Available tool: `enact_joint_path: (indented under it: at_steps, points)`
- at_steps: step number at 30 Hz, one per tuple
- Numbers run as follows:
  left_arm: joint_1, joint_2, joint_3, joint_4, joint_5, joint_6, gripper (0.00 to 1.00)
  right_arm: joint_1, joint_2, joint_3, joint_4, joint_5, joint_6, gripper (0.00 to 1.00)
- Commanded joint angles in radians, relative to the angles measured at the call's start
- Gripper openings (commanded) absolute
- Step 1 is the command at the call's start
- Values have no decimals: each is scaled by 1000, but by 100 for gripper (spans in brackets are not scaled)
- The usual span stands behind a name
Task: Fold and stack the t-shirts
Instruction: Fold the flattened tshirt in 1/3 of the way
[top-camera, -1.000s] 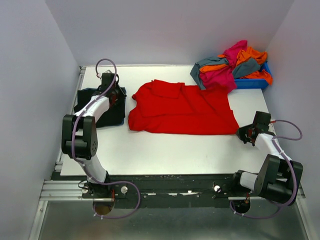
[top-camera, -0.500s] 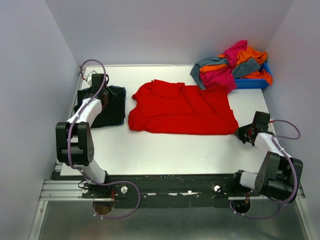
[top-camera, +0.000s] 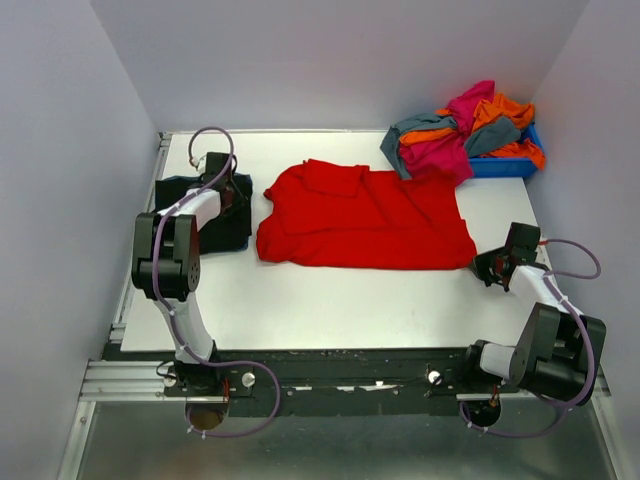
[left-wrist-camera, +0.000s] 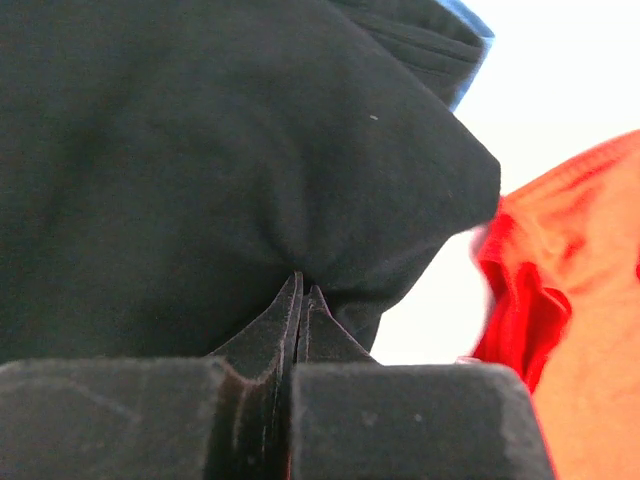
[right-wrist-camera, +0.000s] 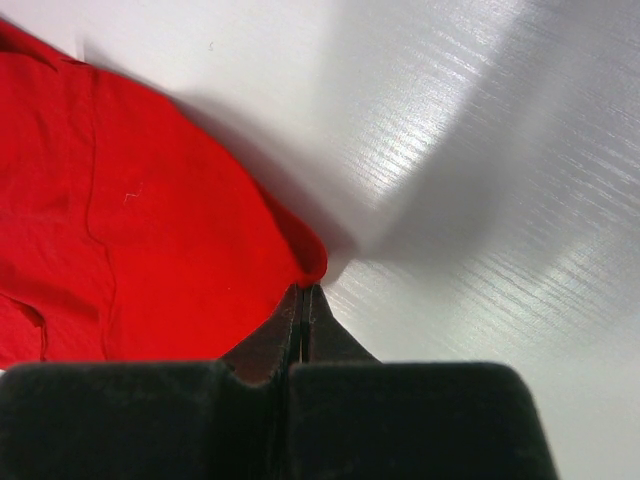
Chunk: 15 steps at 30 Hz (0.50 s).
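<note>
Left end effector (left-wrist-camera: 300, 292): the fingers are pressed together, and a gathered fold of the black cloth t-shirt with blue trim (top-camera: 232, 230) is pinched at their tips. I see this shirt folded into a rectangle at the left rear of the white tabletop (top-camera: 350, 300), partly under the left arm's wrist.

Right end effector (right-wrist-camera: 302, 292): the fingers are together, closed on the near right corner of the bright red cloth t-shirt (top-camera: 370, 220). In the right wrist view the hem curls up just at the tips.

The bright red cloth t-shirt lies spread out and wrinkled across the middle of the tabletop. Its left edge is just beside the black shirt, with a narrow strip of bare white surface between them.

At the far right corner I note a heap of magenta, orange and grey-teal cloth t-shirts (top-camera: 455, 135), piled in and spilling over a blue plastic bin (top-camera: 505, 166). The heap's near edge reaches the red shirt's far right edge.
</note>
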<state>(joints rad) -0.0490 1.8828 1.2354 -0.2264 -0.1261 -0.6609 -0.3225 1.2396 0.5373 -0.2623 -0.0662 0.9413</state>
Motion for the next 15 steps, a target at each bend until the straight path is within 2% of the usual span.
enact_joint_path:
  at_steps: [1, 5, 10, 15]
  points:
    - [-23, 48, 53, 61, 153, -17, 0, -6, 8, -11, 12, -9, -15, 1]
    - [-46, 39, 102, 15, 134, 7, 0, -6, 17, -8, 12, -11, -19, 1]
    - [-68, -40, 39, 58, 120, 15, 0, -6, 35, -5, 21, -20, -18, 1]
    - [-89, 4, 79, -19, 65, 35, 0, -6, 43, -7, 23, -24, -21, 1]
